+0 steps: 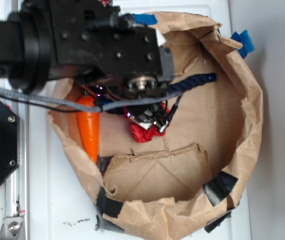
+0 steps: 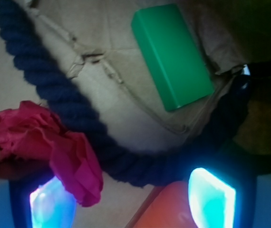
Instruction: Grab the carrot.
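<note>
The orange carrot (image 1: 88,127) lies along the left wall of the brown paper enclosure, thick end toward the arm and tip toward the front. In the wrist view only its orange body (image 2: 169,209) shows at the bottom, just inside the right finger. My gripper (image 1: 132,112) hangs over the enclosure's left half, between the carrot and the red paper. In the wrist view the gripper (image 2: 131,202) is open and holds nothing. Its left fingertip is beside the red paper, its right one beside the carrot. The carrot's stem cap is hidden under the arm.
A crumpled red paper flower (image 1: 143,134) (image 2: 40,137) lies by the gripper. A dark blue rope (image 1: 197,81) (image 2: 69,104) curves past both. A green block (image 2: 171,54) lies beyond the rope. The crumpled paper wall (image 1: 252,115), patched with black tape (image 1: 220,186), rings everything.
</note>
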Motion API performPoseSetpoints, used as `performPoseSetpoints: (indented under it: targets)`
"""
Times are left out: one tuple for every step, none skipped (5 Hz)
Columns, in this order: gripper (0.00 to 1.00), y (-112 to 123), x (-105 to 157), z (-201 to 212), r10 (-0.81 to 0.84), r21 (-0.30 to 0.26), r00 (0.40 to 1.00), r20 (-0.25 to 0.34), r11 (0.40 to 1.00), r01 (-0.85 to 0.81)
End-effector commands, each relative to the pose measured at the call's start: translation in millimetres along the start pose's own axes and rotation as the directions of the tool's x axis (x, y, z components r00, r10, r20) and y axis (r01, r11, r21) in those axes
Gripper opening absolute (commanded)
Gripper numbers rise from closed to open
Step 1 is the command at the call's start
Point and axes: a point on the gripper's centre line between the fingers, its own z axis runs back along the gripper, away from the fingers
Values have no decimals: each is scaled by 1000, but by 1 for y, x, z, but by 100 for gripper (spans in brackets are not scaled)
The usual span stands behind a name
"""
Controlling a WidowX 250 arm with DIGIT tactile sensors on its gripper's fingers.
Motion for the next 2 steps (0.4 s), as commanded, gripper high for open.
performPoseSetpoints:
  targets:
    - [100, -7, 50, 15, -51, -13, 998, 34, 999, 52]
    - [100, -11, 45, 25, -103, -40, 993, 50, 994, 105]
